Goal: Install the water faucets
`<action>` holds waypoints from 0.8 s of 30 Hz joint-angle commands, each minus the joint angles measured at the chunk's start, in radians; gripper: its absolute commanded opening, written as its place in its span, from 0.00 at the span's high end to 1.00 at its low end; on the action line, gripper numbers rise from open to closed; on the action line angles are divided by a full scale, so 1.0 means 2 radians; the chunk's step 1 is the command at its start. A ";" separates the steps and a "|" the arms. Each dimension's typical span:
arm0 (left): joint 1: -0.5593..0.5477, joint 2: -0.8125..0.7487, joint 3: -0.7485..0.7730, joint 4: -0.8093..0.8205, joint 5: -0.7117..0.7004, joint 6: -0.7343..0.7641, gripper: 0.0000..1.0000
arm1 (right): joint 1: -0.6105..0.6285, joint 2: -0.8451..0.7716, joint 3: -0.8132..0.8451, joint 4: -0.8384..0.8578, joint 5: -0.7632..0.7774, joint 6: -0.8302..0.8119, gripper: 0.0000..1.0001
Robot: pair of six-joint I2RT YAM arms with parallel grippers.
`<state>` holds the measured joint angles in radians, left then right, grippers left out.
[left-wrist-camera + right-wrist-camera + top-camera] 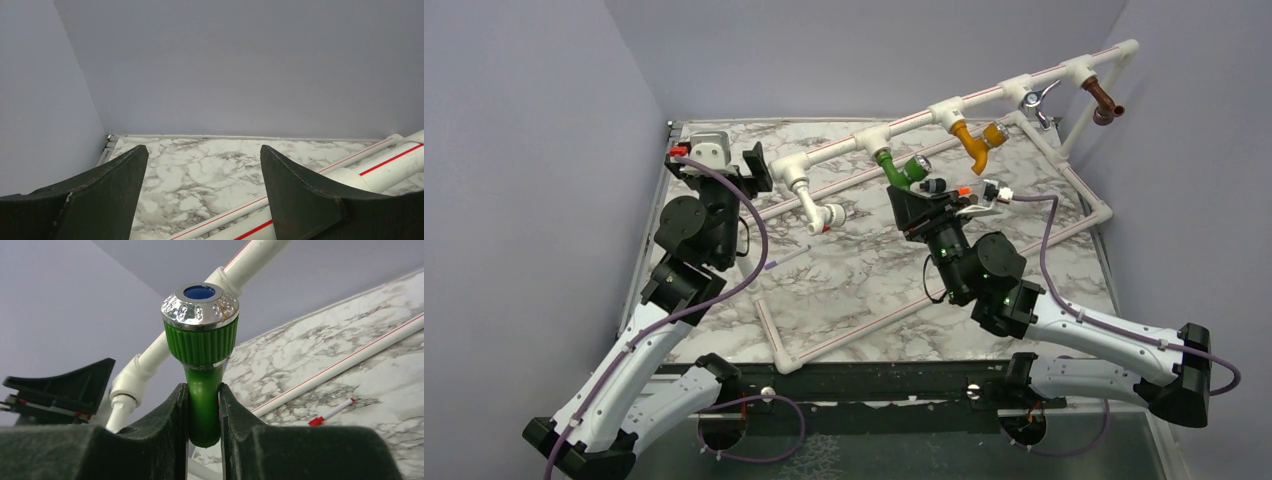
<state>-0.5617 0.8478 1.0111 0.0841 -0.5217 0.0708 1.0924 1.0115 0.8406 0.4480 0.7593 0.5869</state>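
Right tool (204, 390) pinches green faucet (200, 342) (mid-stem)

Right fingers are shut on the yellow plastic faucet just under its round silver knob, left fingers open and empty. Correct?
No, wrong colour. The right wrist view shows the right fingers shut on the bright green plastic faucet just under its round silver knob. Left fingers open and empty, as you said.
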 commanded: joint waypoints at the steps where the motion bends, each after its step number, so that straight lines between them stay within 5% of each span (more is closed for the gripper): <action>1: -0.002 0.000 -0.022 -0.068 -0.011 -0.022 0.17 | -0.026 -0.006 -0.001 0.006 0.034 0.111 0.99; 24: -0.003 -0.004 -0.023 -0.067 -0.013 -0.020 0.17 | -0.055 -0.006 0.018 -0.162 -0.005 0.499 0.99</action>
<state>-0.5575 0.8341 0.9981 0.0395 -0.5591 0.0631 1.0164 0.9852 0.8555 0.2546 0.6903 1.3998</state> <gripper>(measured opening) 0.833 0.269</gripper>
